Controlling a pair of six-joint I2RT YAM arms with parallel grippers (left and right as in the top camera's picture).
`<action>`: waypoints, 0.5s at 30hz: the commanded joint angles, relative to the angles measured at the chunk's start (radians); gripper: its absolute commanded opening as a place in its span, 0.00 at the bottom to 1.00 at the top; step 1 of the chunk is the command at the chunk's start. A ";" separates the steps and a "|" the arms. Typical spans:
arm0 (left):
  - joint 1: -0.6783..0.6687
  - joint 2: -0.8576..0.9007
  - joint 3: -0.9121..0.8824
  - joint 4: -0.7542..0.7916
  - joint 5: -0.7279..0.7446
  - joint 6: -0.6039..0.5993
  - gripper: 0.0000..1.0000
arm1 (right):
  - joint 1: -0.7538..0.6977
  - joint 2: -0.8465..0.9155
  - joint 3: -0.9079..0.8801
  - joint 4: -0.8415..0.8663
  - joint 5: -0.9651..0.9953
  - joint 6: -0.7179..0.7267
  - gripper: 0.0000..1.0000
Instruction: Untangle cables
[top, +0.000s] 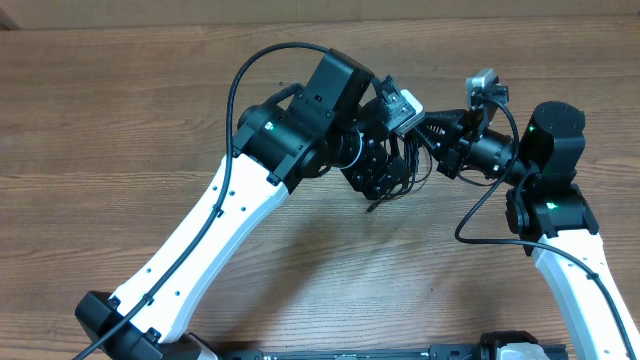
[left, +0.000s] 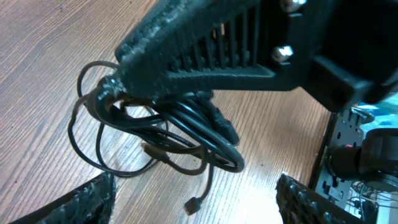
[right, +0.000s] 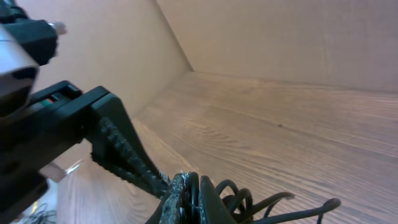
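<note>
The cables (left: 186, 134) are thin black cords bunched in loops, hanging well above the wooden table (left: 50, 56). One small plug (left: 193, 204) dangles at the bottom. My right gripper (right: 189, 194) is shut on a strand of the bundle, and the loops (right: 267, 205) spill out to its right. In the left wrist view, the right gripper's fingers (left: 186, 56) come in from above and pinch the bundle's upper left end. My left gripper (left: 194, 186) stands open, its fingers (left: 93, 199) wide on either side below the bundle, touching nothing. From overhead, both grippers meet at the cables (top: 405, 178) in the table's middle.
The left arm (top: 230, 210) slants in from the lower left and the right arm (top: 550, 190) stands at the right, each with its own thick black cable. Brown cardboard walls (right: 280, 31) close the table's far side.
</note>
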 joint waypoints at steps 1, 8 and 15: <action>-0.001 0.007 0.021 0.000 -0.014 0.011 0.81 | -0.003 -0.005 0.002 0.027 -0.040 0.031 0.04; -0.001 0.007 0.021 0.013 0.096 0.007 0.78 | -0.003 -0.005 0.002 0.066 -0.053 0.083 0.04; -0.001 0.007 0.021 0.019 0.125 -0.051 0.83 | -0.003 -0.005 0.002 0.071 -0.029 0.130 0.04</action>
